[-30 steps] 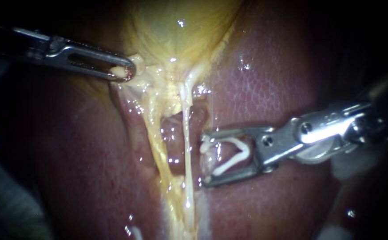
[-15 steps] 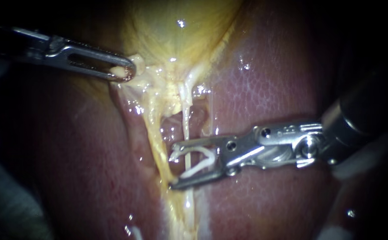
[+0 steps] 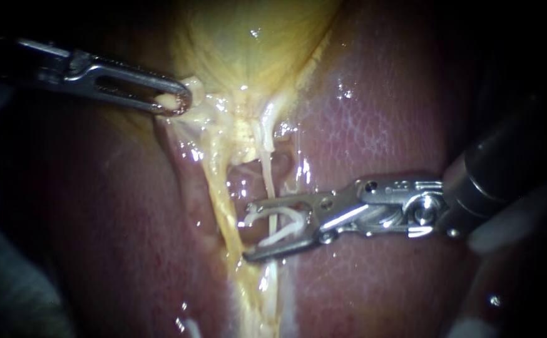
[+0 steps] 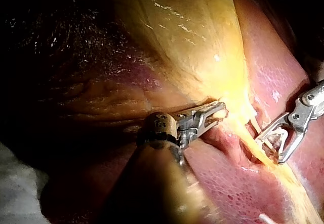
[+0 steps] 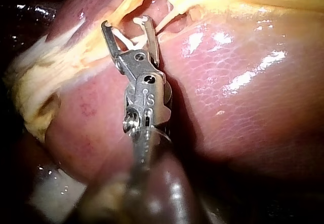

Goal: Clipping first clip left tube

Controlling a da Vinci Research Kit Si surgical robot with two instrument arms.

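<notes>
My left instrument (image 3: 178, 100) comes in from the left with its slotted jaws shut on a pale fold at the foot of the yellow gallbladder (image 3: 248, 37). It shows the same hold in the left wrist view (image 4: 216, 112). Two strands run down from there: a thicker yellow left tube (image 3: 218, 194) and a thin white tube (image 3: 265, 181). My right instrument (image 3: 247, 235) holds an open white clip (image 3: 283, 236) in its parted jaws. The thin white tube passes between the clip's legs, and the jaw tips reach the yellow tube's edge. The right wrist view shows those jaws (image 5: 126, 24) straddling pale strands.
Glossy red-brown liver (image 3: 373, 112) lies on both sides of the tubes and under my right instrument. A small hollow (image 3: 245, 175) opens between the two tubes. Wet yellow tissue (image 3: 255, 294) continues below the jaws.
My right instrument has slid left with its clip, from beside the thin white tube to astride it. Its jaws stand a little narrower. My left instrument has kept its hold.
</notes>
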